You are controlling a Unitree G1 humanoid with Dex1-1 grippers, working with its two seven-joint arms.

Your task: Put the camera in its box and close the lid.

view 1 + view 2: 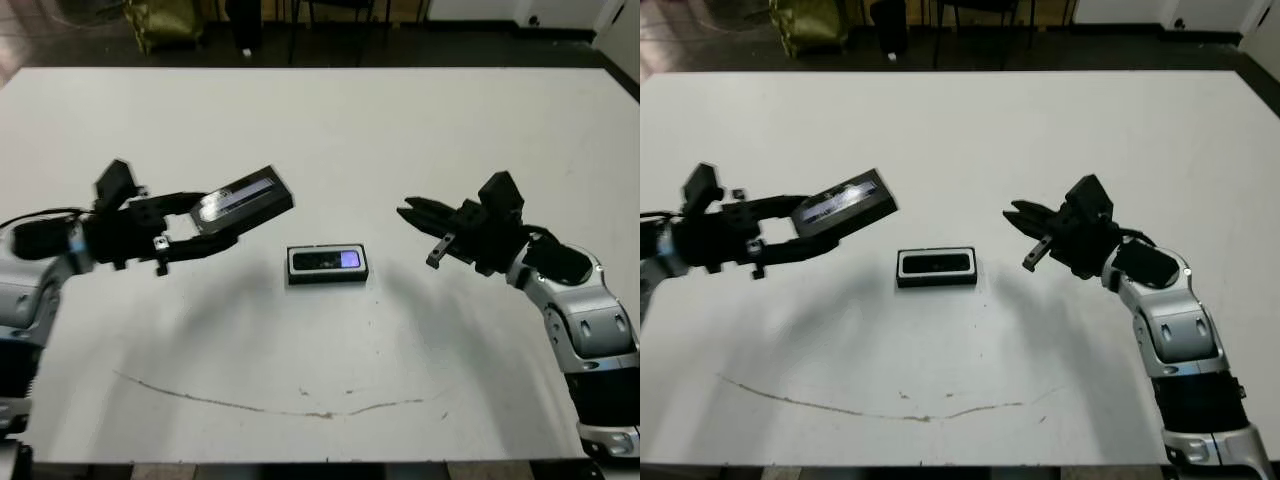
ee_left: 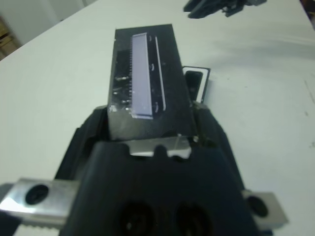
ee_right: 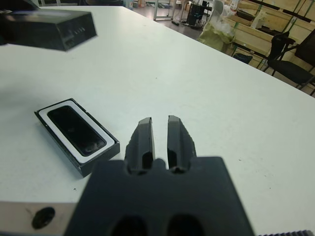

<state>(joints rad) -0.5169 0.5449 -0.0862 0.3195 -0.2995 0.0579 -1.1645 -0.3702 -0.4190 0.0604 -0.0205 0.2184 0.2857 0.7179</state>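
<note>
Left eye view: left tool (image 1: 205,233) is clamped on the lid (image 1: 244,197); the box (image 1: 327,264), camera (image 1: 327,261) apparently seated, lies ahead and below it, long axis across. Right tool (image 1: 420,222), fingers nearly together, hovers beside it, empty.

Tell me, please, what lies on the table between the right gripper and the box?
Nothing: in the left eye view, only bare white table separates the right gripper from the box, which holds the camera.
</note>
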